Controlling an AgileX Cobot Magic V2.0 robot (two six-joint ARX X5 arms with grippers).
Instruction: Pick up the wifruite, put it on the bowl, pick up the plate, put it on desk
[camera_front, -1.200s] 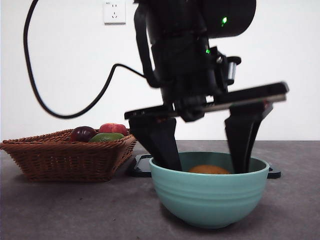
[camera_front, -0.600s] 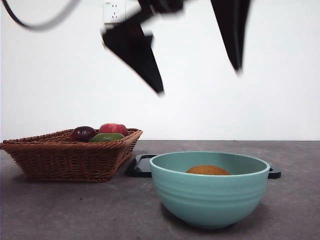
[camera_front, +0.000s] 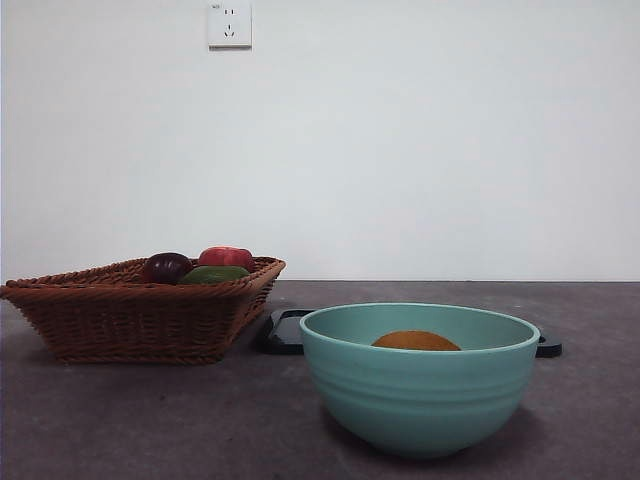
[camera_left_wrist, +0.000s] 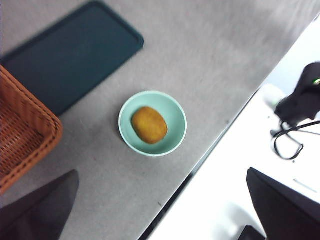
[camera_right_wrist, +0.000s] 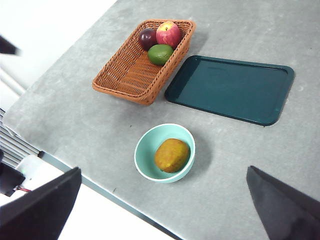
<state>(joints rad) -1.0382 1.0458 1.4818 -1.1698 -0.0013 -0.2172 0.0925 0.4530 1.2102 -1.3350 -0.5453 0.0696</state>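
Brownish-orange wifruite lying inside mint-green bowl on grey tabletop. Dark teal tray just behind, touching wicker basket with apple, lime, plum. Left gripper and right gripper high above, jaws spread wide, grasping nothing.

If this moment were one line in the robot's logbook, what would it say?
wifruite: in bowl | tray: on desk | left gripper: open, high | right gripper: open, high
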